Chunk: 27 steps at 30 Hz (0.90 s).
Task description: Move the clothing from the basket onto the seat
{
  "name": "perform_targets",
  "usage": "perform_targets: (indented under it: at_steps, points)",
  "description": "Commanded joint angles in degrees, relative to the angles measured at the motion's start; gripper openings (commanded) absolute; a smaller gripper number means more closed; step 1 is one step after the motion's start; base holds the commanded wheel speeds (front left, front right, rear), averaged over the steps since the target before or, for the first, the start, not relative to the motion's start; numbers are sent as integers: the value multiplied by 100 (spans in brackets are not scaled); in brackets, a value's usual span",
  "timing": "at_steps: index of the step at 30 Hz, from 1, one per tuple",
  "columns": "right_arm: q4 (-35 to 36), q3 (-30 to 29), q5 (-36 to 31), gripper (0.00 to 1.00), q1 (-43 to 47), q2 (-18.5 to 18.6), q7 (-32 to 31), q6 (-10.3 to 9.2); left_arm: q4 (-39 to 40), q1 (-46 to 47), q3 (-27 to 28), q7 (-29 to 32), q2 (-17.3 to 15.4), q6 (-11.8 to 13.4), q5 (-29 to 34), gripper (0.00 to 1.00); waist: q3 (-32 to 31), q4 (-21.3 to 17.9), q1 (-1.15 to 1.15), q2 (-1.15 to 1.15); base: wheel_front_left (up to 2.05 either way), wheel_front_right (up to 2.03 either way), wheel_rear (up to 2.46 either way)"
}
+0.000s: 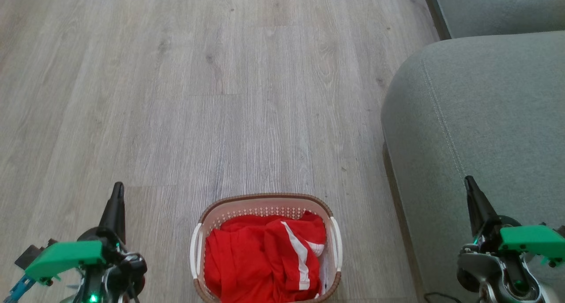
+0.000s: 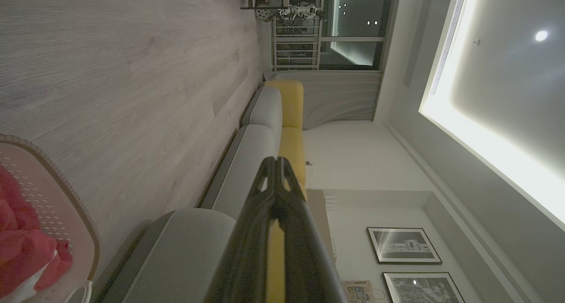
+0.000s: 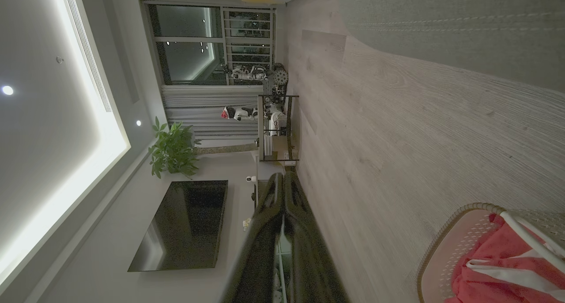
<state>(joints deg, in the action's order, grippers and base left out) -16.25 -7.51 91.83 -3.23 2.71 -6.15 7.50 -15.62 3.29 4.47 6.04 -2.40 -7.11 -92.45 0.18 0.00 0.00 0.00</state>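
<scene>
Wood floor [image 1: 220,95] all round. My left fingers [image 1: 115,210] pressed together left of the basket [image 1: 265,198], holding nothing. All clothing [image 1: 260,259] bunched inside the basket. Right of the basket, the seat [image 1: 485,117]; my right fingers [image 1: 476,203] pressed together over it. Risk: fabric could snag the perforations and drag the basket up; a shallow pinch could drop a piece on the floor.

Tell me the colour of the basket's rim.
Brown, with a woven look, on the cream basket; it shows best in the head view.
</scene>
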Motion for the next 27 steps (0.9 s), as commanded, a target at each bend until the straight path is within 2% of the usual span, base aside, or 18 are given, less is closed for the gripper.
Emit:
perform_targets:
  at_steps: [1, 27]
  points:
    - [223, 101, 35, 0, -295, 17, -32, -1, 158, 289, 205, 45, -48, -37, 28, 0, 0, 0, 0, 0, 0, 0, 0]
    - [223, 101, 35, 0, -295, 17, -32, -1, 158, 289, 205, 45, -48, -37, 28, 0, 0, 0, 0, 0, 0, 0, 0]
